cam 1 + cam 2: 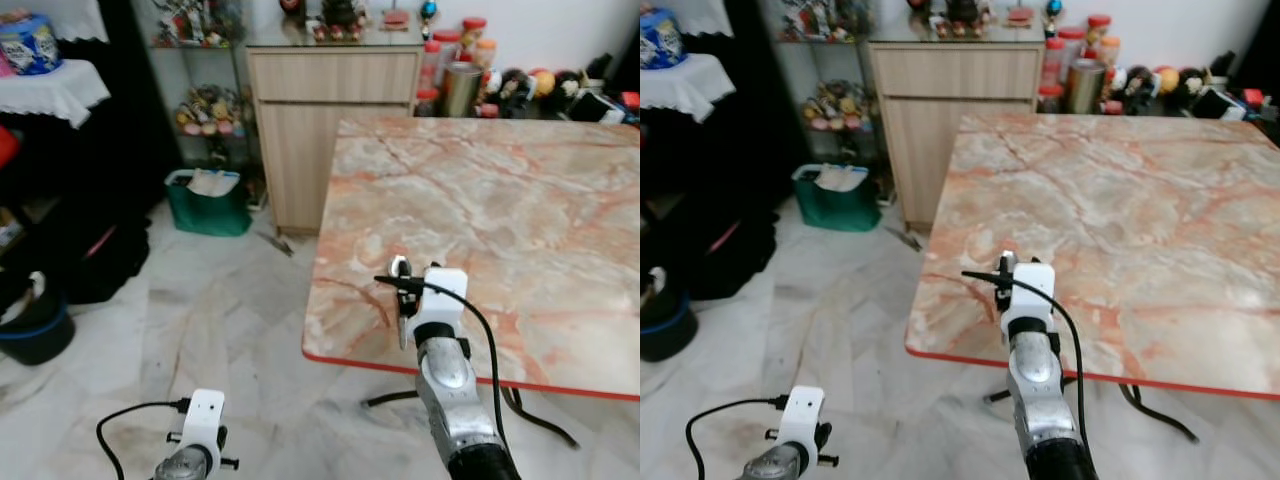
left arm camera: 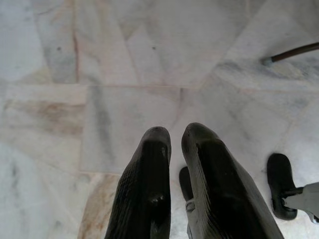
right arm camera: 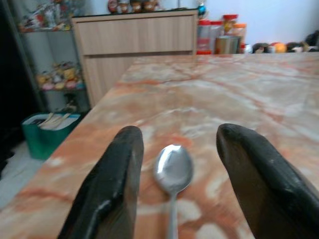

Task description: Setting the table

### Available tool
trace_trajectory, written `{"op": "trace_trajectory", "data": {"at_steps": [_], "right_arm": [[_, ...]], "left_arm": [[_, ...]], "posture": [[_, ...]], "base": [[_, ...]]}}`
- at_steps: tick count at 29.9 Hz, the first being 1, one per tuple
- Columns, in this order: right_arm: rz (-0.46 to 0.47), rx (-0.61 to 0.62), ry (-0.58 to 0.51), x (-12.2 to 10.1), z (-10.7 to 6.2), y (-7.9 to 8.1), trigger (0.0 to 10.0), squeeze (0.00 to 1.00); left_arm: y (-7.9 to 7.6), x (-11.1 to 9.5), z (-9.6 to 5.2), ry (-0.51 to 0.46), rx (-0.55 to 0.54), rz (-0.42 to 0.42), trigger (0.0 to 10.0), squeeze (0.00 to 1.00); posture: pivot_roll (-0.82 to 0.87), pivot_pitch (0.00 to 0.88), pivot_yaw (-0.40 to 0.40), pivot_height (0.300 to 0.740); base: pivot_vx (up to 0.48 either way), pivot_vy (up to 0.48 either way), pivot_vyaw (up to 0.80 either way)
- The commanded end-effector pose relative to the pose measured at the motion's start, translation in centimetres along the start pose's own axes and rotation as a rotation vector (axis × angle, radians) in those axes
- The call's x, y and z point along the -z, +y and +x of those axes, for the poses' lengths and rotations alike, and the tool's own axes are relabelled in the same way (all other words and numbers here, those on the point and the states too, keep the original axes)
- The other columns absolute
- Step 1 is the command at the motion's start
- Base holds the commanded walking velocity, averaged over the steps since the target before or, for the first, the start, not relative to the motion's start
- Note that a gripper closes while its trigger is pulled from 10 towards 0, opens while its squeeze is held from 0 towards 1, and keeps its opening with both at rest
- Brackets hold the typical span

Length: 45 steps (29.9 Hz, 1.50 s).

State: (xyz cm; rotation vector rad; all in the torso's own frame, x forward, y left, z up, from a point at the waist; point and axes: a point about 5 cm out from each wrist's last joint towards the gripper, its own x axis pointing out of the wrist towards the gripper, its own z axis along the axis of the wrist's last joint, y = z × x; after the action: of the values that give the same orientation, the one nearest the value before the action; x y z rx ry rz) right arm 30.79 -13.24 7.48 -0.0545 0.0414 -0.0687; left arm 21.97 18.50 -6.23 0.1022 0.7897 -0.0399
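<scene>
A silver spoon (image 3: pixel 173 169) lies on the pink marble table (image 1: pixel 520 200), close to its front left corner, bowl pointing away from me. My right gripper (image 3: pixel 179 137) hovers low over it, open, one black finger on either side of the spoon and neither touching it. In the left eye view the spoon bowl (image 1: pixel 399 266) peeks out just beyond the right wrist's white mount. My left gripper (image 2: pixel 172 134) hangs low beside the table, shut and empty, pointing at the marble floor.
A wooden cabinet (image 1: pixel 335 120) stands against the table's far left corner, with jars and tins (image 1: pixel 455 70) along the back wall. A green bin (image 1: pixel 208 205), a black bag (image 1: pixel 95 255) and a dark basin (image 1: pixel 35 330) sit on the floor to the left.
</scene>
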Motion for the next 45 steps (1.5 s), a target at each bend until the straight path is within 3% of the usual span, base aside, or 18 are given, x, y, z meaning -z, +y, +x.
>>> {"op": "trace_trajectory", "data": {"at_steps": [1, 2, 3, 4, 8, 14, 24, 37, 45], "right_arm": [[0.007, 0.021, 0.027, 0.3, -0.1, -0.3, 10.0, 1.0], [0.004, 0.026, 0.035, 0.4, 0.0, -0.4, 10.0, 0.93], [0.007, 0.03, 0.041, 0.4, 0.0, -0.5, 10.0, 0.12], [0.004, 0.043, 0.051, 0.4, 0.2, -0.7, 10.0, 0.0], [-0.01, 0.057, 0.066, 0.4, 0.4, -1.0, 10.0, 0.0], [0.008, 0.088, 0.103, -0.2, 2.2, -1.9, 10.0, 0.0], [0.006, 0.05, 0.178, -0.3, 3.8, -1.4, 10.0, 0.0], [0.018, 0.017, 0.233, 0.7, 3.6, 0.1, 10.0, 0.0], [0.017, 0.036, 0.245, 1.0, 3.6, -0.1, 10.0, 0.0]], "left_arm": [[0.2, 0.2, 0.0, 0.01, -0.004, 0.002, 10.0, 0.0], [0.2, 0.2, 0.0, 0.011, -0.003, 0.002, 10.0, 0.0], [0.2, 0.2, -0.1, 0.011, -0.003, 0.001, 10.0, 0.0], [0.2, 0.3, -0.1, 0.013, -0.002, 0.001, 10.0, 0.0], [0.2, 0.3, -0.1, 0.014, -0.001, 0.0, 10.0, 0.0], [0.0, 0.3, -0.1, 0.018, 0.003, 0.003, 10.0, 0.0], [0.0, 0.3, 0.0, 0.023, 0.0, 0.003, 10.0, 0.0], [0.0, 0.3, 0.0, 0.027, 0.003, 0.003, 10.0, 0.0], [-0.1, 0.4, 0.0, 0.031, 0.007, -0.002, 10.0, 0.0]], "posture": [[-0.05, 0.0, 0.035, 0.74], [-0.05, 0.0, 0.035, 0.74], [-0.05, 0.0, 0.035, 0.74], [-0.05, 0.0, 0.035, 0.74], [-0.05, 0.0, 0.035, 0.74], [-0.04, 0.0, 0.033, 0.74], [-0.03, 0.0, 0.026, 0.74], [-0.03, 0.0, 0.027, 0.74], [-0.03, 0.0, 0.026, 0.74]], "base": [[0.0, 0.0, 0.0], [0.0, 0.0, 0.0], [0.0, 0.0, 0.0], [0.0, 0.0, 0.0], [0.0, 0.0, 0.0], [0.0, 0.0, 0.0], [0.0, 0.0, 0.0], [0.0, 0.0, 0.0], [0.0, 0.0, 0.0]]}}
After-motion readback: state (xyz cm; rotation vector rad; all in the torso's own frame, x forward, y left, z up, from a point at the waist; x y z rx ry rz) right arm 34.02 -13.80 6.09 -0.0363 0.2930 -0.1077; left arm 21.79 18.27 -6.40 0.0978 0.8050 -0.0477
